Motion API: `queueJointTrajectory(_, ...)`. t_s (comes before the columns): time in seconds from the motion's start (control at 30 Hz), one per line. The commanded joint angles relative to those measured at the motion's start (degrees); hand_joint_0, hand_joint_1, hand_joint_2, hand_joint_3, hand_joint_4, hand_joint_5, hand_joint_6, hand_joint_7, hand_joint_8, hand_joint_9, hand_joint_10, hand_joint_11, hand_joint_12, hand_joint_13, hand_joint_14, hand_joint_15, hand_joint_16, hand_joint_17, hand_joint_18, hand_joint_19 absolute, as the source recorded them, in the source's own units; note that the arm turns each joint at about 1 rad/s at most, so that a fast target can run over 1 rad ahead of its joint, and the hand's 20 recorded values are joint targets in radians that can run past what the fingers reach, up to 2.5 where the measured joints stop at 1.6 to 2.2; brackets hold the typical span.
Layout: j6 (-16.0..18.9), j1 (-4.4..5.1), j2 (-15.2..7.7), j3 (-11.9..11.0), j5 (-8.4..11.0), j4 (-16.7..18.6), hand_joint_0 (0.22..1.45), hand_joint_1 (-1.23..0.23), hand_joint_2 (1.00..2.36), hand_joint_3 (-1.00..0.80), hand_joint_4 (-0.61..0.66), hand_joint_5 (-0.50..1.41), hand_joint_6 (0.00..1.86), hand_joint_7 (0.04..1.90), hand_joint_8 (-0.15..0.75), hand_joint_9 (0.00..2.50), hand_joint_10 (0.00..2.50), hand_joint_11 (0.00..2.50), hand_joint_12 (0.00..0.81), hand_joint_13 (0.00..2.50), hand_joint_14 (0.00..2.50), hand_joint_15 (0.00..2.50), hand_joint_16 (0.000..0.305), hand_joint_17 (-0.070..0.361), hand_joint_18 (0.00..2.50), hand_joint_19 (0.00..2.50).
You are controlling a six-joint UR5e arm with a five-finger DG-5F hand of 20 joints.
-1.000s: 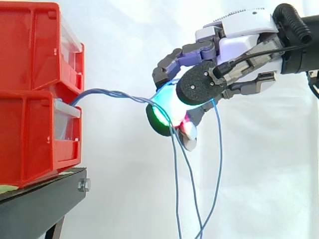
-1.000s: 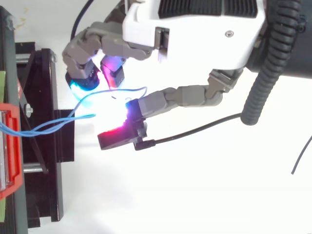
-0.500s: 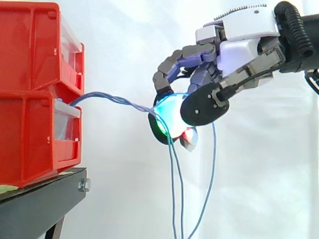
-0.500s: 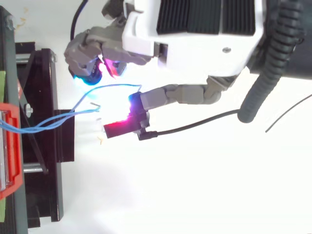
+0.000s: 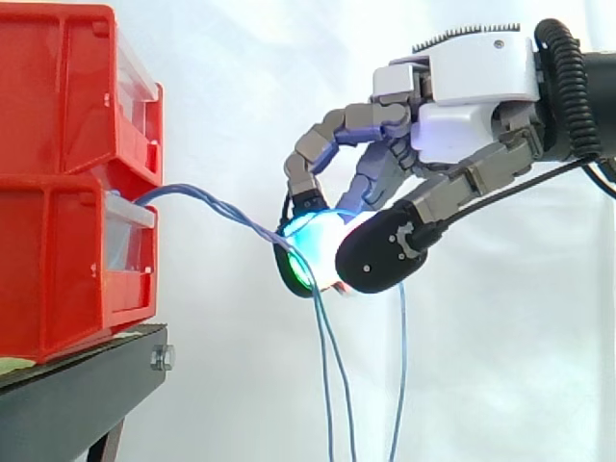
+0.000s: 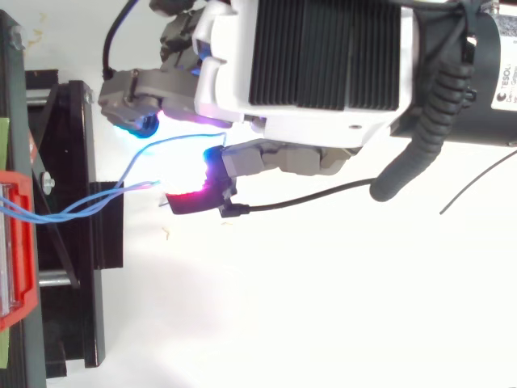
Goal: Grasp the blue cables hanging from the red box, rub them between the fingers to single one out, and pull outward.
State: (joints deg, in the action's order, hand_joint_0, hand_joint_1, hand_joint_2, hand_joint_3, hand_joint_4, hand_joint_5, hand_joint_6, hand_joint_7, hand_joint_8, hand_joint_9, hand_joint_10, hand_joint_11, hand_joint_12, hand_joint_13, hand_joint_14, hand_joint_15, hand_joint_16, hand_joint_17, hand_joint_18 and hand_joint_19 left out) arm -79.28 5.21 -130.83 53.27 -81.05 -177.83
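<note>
Currently my robot hand (image 5: 457,111), centre frame, is pinching the blue cables (image 5: 223,205) in a curled grip; they are trailing from the red box (image 5: 58,260) at left. Grasp judged done; singling-out and pull outstanding.

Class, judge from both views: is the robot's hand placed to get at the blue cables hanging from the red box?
Probably yes: the hand has its fingers curled round the blue cables just out from the red box, with nothing between them.
</note>
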Motion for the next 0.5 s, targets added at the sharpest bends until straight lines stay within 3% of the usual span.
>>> queueJointTrajectory(0.0,-0.3,-0.02,0.3,0.1,-0.07,0.3,0.61,-0.78,1.02,-0.22,0.05,-0.13,0.92,1.01,0.240,1.00,0.02,0.76,0.338,0.82,0.02,0.64,0.042,0.096,0.64,0.49)
queueJointTrajectory(0.17,-3.2,-0.02,0.4,0.1,-0.34,0.6,0.61,-0.78,1.02,-0.22,0.05,-0.13,0.92,1.01,0.241,1.00,0.02,0.75,0.340,0.82,0.03,0.63,0.042,0.095,0.64,0.49)
queueJointTrajectory(0.27,-8.2,-0.29,0.4,0.1,-0.86,0.6,0.61,-0.78,1.02,-0.23,0.05,-0.13,0.92,1.01,0.239,1.00,0.02,0.75,0.336,0.82,0.03,0.63,0.042,0.096,0.64,0.50)
queueJointTrajectory(0.47,-11.0,-0.46,0.4,0.1,-2.45,0.3,0.61,-0.78,1.02,-0.23,0.05,-0.13,0.92,1.01,0.240,1.00,0.02,0.76,0.337,0.82,0.03,0.63,0.042,0.096,0.64,0.50)
